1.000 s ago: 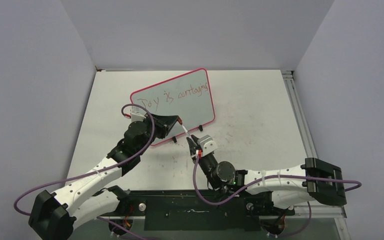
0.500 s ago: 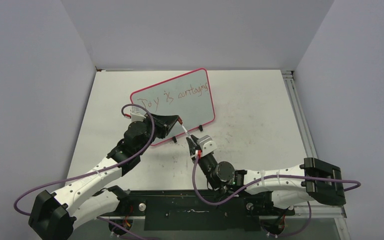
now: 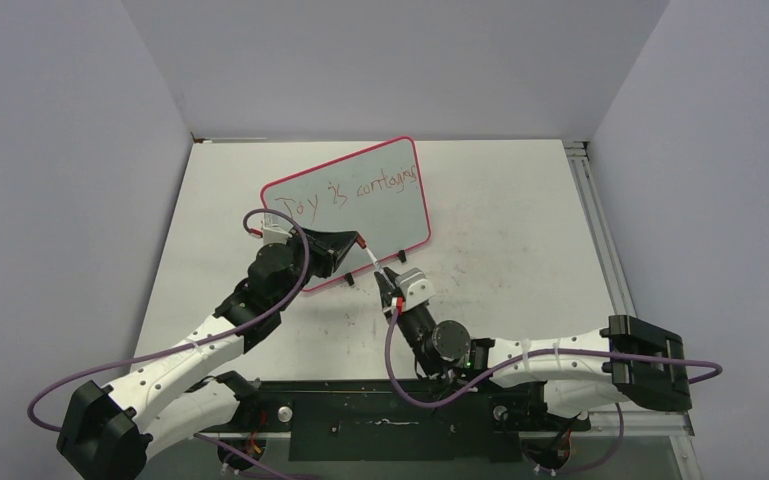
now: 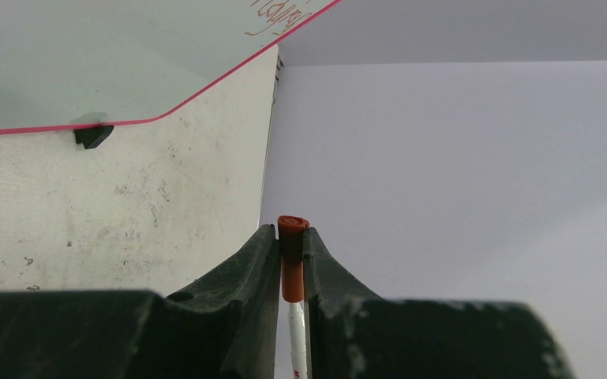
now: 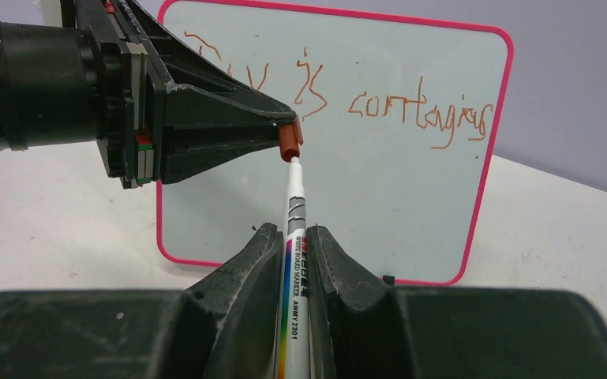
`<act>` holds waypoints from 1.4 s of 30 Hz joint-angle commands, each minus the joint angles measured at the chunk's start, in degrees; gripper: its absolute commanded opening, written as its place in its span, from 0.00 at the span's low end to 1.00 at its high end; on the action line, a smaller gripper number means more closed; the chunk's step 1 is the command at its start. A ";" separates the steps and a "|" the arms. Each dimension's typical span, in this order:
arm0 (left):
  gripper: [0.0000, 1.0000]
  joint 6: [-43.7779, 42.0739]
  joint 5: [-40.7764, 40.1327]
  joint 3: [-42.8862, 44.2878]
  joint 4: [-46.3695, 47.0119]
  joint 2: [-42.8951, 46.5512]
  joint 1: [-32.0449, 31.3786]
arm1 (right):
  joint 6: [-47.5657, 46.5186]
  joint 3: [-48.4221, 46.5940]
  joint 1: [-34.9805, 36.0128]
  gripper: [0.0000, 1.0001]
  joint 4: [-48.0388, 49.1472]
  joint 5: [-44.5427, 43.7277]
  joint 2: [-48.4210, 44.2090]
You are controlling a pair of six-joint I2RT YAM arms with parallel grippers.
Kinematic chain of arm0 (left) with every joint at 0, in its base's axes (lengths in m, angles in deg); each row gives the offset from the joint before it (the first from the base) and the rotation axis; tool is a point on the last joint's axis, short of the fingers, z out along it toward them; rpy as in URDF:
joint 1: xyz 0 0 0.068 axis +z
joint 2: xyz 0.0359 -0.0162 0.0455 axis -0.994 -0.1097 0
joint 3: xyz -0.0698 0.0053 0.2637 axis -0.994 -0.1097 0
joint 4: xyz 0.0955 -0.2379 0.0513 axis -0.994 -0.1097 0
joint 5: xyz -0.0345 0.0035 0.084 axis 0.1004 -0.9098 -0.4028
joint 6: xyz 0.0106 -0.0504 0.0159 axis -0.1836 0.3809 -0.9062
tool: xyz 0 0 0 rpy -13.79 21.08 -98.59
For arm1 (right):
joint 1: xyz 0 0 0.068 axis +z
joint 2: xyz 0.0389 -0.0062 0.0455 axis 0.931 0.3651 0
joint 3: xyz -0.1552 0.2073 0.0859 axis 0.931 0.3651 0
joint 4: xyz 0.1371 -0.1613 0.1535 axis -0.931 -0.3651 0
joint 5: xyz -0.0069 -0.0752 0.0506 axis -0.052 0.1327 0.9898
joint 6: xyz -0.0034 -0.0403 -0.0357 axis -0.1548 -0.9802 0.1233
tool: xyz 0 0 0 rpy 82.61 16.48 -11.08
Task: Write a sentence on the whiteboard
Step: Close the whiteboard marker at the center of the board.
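The whiteboard (image 3: pixel 380 215) (image 5: pixel 410 197) (image 4: pixel 87 63) stands tilted on the table, pink-framed. The sentence (image 3: pixel 345 193) (image 5: pixel 418 110) runs along its upper edge in reddish-brown handwriting. In front of the board's near edge, a white marker (image 3: pixel 373 260) (image 5: pixel 293 197) spans between both grippers. My right gripper (image 3: pixel 388 281) (image 5: pixel 293 230) is shut on the marker's barrel. My left gripper (image 3: pixel 358 240) (image 4: pixel 292 233) is shut on the red cap (image 4: pixel 293 264) (image 5: pixel 289 140), which sits over the marker's tip. A short white neck shows below the cap.
The board's black feet (image 4: pixel 93 136) (image 5: pixel 388 279) rest on the scuffed tabletop (image 3: pixel 500 250). A metal rail (image 3: pixel 600 230) runs along the table's right edge. Grey walls close in the back and both sides. Purple cables (image 3: pixel 305 265) loop off both arms.
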 commanded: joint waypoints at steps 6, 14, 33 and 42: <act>0.00 0.36 0.93 0.19 3.74 0.81 -0.29 | -0.22 -2.60 -1.93 0.05 3.42 1.70 1.70; 0.00 0.66 1.04 0.10 4.26 0.72 -1.07 | -2.02 -3.55 -3.16 0.05 6.30 4.47 4.04; 0.00 -0.04 -0.21 0.42 5.49 1.08 -2.92 | -5.33 -8.59 -5.26 0.05 12.83 1.98 13.34; 0.00 -1.58 -0.74 0.34 7.13 1.33 -3.99 | -4.60 -10.82 -7.05 0.05 13.47 2.50 15.95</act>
